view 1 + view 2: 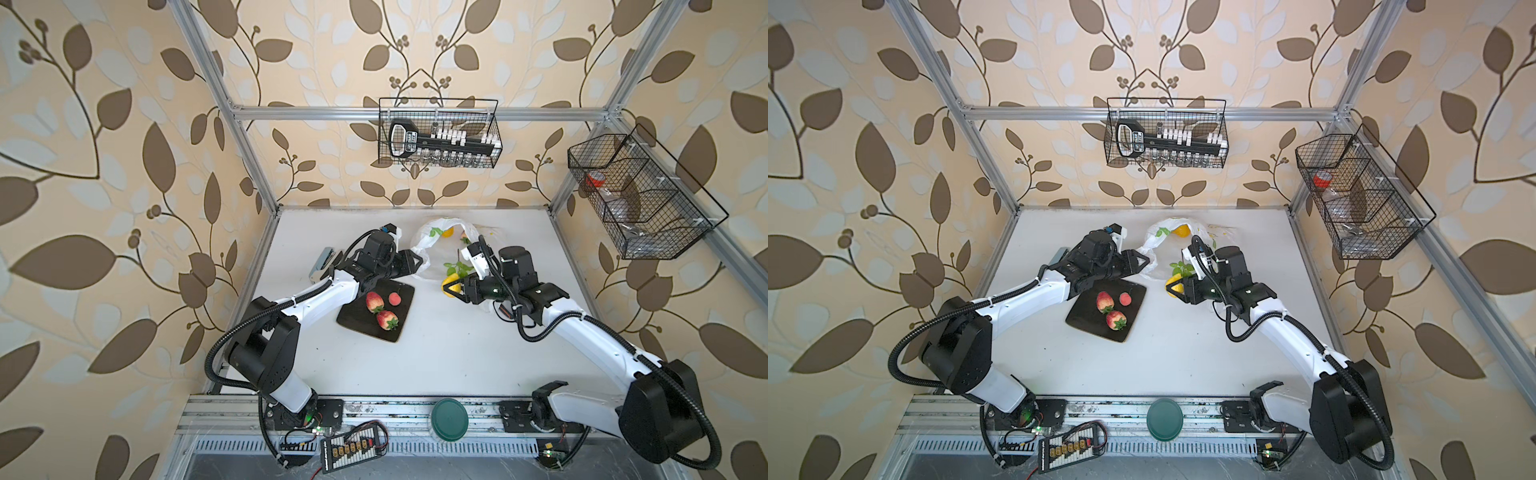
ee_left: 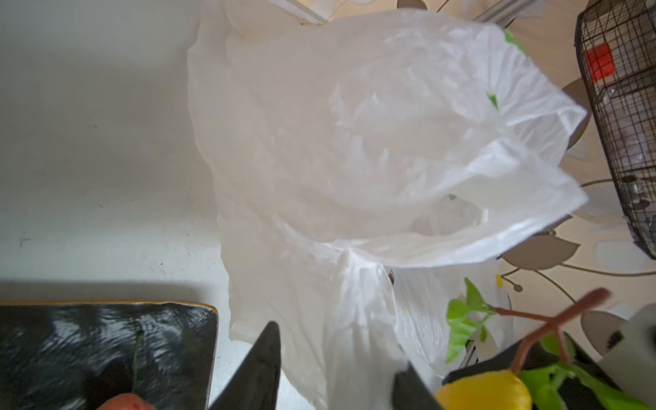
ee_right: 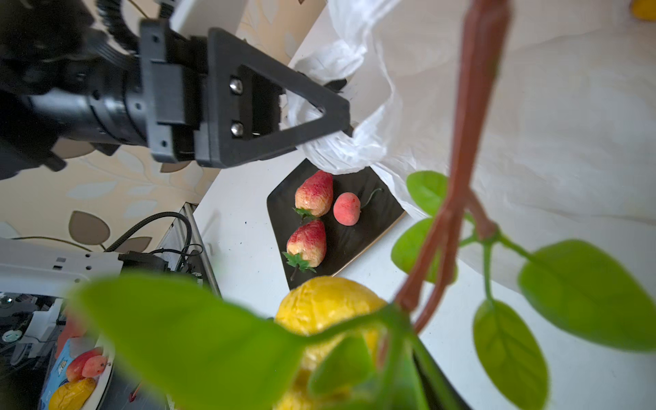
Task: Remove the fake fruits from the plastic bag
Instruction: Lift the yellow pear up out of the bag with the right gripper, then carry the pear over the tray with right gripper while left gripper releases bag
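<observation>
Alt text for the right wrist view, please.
A yellow fake fruit on a leafy sprig fills the foreground, close to the lens. Beyond it, a black plate holds two strawberries and a peach; the left hand touches the plastic bag.

You're in a lab robot cell dressed up as a home: aluminium frame [image 1: 311,112] around a white table [image 1: 436,357], leaf wallpaper [image 1: 104,166] on every side, wire basket [image 1: 440,162] hung far, mesh basket [image 1: 648,208] right, bare power board [image 1: 353,451] near.
</observation>
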Available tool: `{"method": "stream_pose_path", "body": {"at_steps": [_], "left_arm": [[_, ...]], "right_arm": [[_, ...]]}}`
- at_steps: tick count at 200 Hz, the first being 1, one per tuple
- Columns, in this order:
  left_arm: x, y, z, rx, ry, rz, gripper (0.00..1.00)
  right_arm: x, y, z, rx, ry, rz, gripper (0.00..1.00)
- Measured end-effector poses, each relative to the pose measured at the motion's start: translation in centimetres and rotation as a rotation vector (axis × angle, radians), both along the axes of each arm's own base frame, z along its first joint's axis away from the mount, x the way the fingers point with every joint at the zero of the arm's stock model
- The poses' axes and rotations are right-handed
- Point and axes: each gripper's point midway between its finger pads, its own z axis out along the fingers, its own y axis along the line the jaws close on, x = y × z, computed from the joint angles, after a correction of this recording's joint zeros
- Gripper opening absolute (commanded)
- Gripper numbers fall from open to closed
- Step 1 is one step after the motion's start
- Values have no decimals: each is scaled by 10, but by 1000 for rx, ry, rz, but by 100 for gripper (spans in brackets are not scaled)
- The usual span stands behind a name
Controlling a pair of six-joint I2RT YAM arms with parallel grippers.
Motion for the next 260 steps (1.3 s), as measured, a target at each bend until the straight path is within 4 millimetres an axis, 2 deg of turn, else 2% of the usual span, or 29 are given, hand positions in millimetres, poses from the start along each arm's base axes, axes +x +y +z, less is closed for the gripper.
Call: {"method": "stream_pose_path", "body": {"at_steps": [20,38,71,95,107,122,136,155,172,185,226,260], "left_arm": [[-6,4,8,7,-21,-9,71],[-18,11,24,10,-61,-23,76],[-44,28,65,0,-158,-40,76],[-57,45,84,34,-213,-16,74],[-61,57,90,65,-229,21,72],[-63,78,91,117,-232,94,71],[-61,107,89,181,-214,205,72],[-55,159,89,258,-183,408,72],[-58,205,90,307,-162,589,72],[-65,232,94,340,-161,700,73],[-102,287,115,405,-209,941,73],[-134,317,135,406,-273,1065,73]], "right_arm": [[-7,-2,16,9,-46,9,48],[-11,-4,28,9,-78,15,48],[-12,1,60,6,-155,35,48],[-11,8,83,6,-210,48,47],[-12,18,94,-2,-236,67,47],[-14,39,105,-15,-269,114,47],[-20,63,108,-34,-286,166,47],[-34,102,98,-83,-290,246,47],[-48,137,74,-149,-270,313,47],[-55,161,52,-208,-252,348,47],[-71,221,-14,-377,-203,390,47],[-66,246,-57,-466,-150,349,47]]}}
